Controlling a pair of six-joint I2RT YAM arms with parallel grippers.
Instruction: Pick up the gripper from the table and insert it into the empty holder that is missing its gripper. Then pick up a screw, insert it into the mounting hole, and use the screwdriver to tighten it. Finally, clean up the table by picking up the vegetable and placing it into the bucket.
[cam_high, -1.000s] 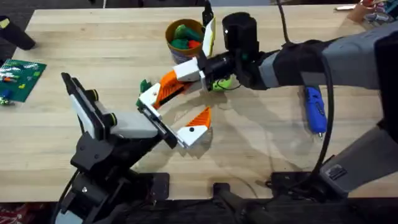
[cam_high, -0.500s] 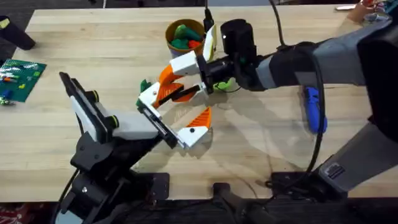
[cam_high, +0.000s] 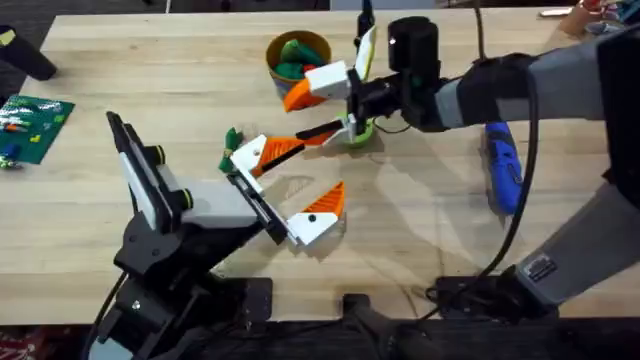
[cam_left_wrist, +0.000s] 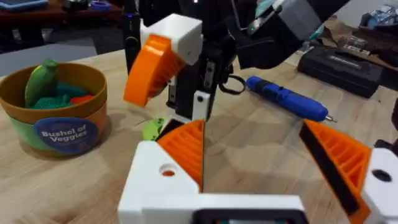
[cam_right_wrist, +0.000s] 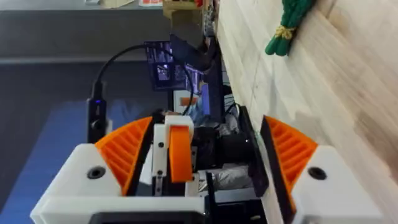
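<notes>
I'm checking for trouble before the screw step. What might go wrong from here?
1. The orange finger sits in the holder, but the mounting hole is empty. Unscrewed, the finger may slip out if the left arm tilts or moves.
2. The right pincer hangs open close beside the bucket. A swing toward the bucket might knock it over.

Surface (cam_high: 150, 80): my light wooden planks.
Bucket (cam_high: 290, 55): far middle, holding vegetables.
Screwdriver (cam_high: 503, 170): lying at right.
Green vegetable (cam_high: 233, 137): loose, near centre.
</notes>
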